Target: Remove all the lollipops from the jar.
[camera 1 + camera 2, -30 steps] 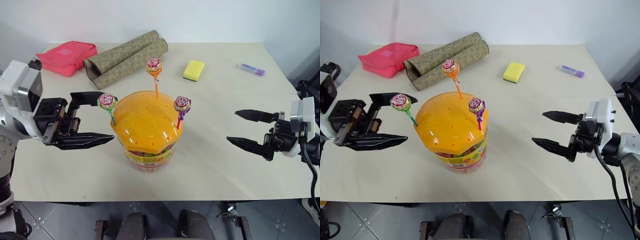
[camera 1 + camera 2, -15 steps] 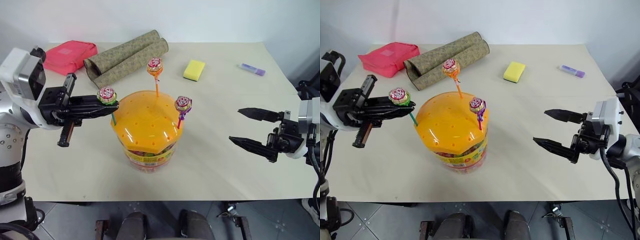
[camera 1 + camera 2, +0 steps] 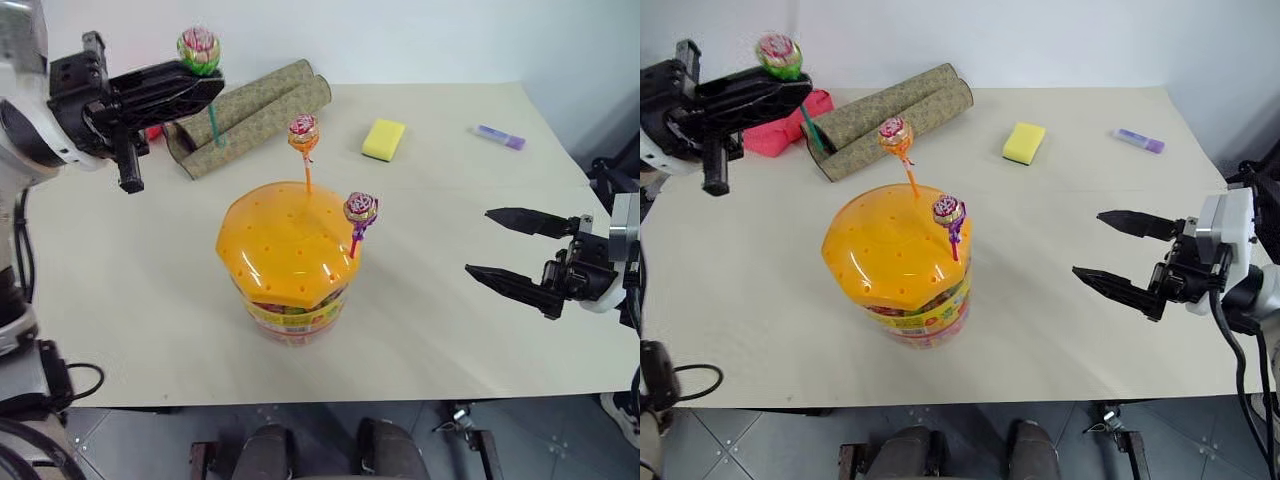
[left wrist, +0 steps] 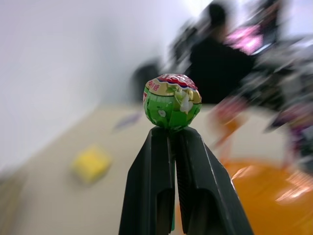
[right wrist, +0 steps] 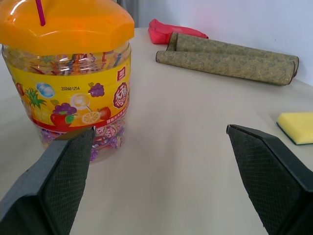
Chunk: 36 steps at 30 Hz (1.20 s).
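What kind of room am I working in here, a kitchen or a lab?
Probably a lab or test room: a plain beige table against a bare white wall, loose props such as a sponge and rolled mats, tiled floor.

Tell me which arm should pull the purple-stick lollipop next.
Right, probably. The right gripper is open and empty, on the side of the jar where the purple-stick lollipop stands; the left gripper is shut on the green-stick lollipop.

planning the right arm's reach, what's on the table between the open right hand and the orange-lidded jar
Nothing: bare cream tabletop runs from the right hand to the clear plastic jar with the domed orange lid, as both eye views and the right wrist view show.
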### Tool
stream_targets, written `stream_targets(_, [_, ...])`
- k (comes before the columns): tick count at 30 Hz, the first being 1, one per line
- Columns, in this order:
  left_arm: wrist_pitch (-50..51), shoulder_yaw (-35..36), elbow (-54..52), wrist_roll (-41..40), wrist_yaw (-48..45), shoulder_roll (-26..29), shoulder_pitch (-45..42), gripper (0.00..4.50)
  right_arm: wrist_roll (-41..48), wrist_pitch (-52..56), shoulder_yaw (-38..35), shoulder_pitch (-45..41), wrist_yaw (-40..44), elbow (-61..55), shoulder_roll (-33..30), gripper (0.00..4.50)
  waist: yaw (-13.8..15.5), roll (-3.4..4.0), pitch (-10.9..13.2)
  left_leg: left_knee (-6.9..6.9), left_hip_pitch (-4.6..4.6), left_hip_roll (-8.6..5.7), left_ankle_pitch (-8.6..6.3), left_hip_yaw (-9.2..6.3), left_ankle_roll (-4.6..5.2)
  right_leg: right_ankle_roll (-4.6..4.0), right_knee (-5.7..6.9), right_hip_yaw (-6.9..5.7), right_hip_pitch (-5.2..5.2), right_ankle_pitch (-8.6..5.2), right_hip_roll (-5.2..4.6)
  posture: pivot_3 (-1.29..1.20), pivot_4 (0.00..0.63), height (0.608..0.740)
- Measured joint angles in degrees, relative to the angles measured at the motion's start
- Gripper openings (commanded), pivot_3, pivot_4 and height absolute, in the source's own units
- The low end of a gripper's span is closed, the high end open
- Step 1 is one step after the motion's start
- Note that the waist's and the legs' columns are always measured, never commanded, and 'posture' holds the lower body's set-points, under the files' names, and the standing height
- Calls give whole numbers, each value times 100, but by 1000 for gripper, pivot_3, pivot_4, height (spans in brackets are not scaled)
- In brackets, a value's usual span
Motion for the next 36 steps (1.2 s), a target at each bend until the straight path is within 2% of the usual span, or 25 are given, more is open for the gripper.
stream_targets(7, [1327,-679,558,975,697,692,789,38,19,10,-21,5,-26,-4,-1,4500,32,-9,5,0,-12,-1,0,6,0,0,4,6,-15,0,-1,0,150,740])
stream_targets(15, [2198,-934,911,1415,1039,578,1550,38,22,19,-11,117,-105,-11,7,4500,32,-21,11,0,-27,-1,0,17,0,-1,21,15,-43,0,-1,0,150,740])
stream_targets(16, [2263,-1017,906,1489,1039,614,1632,566,25,22,-11,141,-113,-11,8,4500,31,-21,11,0,-27,-1,0,22,0,-1,22,19,-46,0,-1,0,150,740])
stream_targets(20, [2475,-1343,786,1674,976,682,1850,1770,44,30,-11,203,-162,-26,9,4500,36,-21,11,0,-34,-1,0,27,0,-1,27,23,-56,0,0,0,150,740])
stream_targets(28, [2574,-1475,557,1806,679,901,1794,4315,107,119,-11,212,-218,-58,8,4500,34,-21,11,1,-34,-1,0,36,-1,-2,35,31,-64,-1,-1,0,150,740])
stream_targets(29, [2574,-1475,555,1817,656,907,1773,4471,111,124,-11,212,-218,-58,8,4500,33,-21,11,1,-34,-1,0,37,0,-2,36,32,-64,-1,-1,0,150,740])
stream_targets(36, [2331,-1210,326,1780,308,1173,1502,4471,136,164,-34,192,-208,-58,-54,4500,27,-23,12,2,-34,0,0,42,-1,-2,40,37,-69,-1,-1,0,150,740])
